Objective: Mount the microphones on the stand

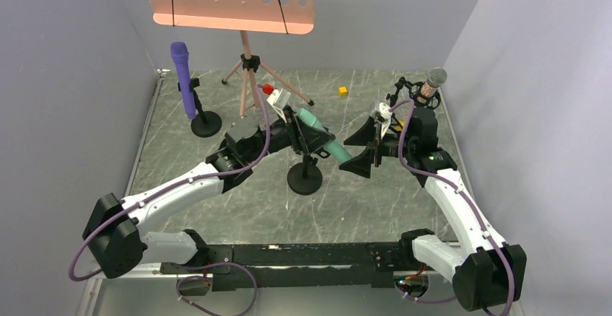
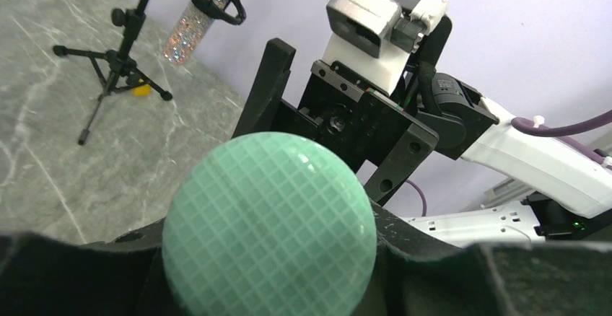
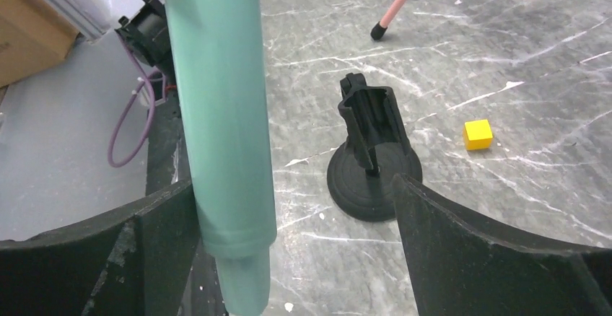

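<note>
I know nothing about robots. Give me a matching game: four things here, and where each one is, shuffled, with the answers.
Things:
1. purple microphone
2. teal microphone
3. glittery microphone
4. yellow cube

Places:
A. lying loose on the table, far side
B. gripped by the left pincer, off the table
C. clipped in the round-base stand, far left
D. clipped in the tripod stand, far right

Pairs: 1-C, 2-B, 3-D, 4-A
</note>
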`<action>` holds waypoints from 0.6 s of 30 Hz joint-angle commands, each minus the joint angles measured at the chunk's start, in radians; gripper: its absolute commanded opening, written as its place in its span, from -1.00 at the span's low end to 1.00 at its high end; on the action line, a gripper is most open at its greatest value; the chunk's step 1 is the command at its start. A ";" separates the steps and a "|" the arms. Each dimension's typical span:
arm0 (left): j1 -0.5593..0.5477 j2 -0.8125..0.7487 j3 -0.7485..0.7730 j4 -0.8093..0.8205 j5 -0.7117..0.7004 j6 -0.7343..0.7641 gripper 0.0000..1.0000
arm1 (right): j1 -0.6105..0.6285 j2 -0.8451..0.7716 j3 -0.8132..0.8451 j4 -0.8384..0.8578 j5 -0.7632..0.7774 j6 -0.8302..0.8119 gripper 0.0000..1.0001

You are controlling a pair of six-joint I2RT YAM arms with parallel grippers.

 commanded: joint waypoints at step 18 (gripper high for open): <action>0.036 -0.309 0.081 -0.372 -0.274 0.420 -1.00 | -0.083 -0.014 0.020 -0.308 -0.153 -0.638 0.99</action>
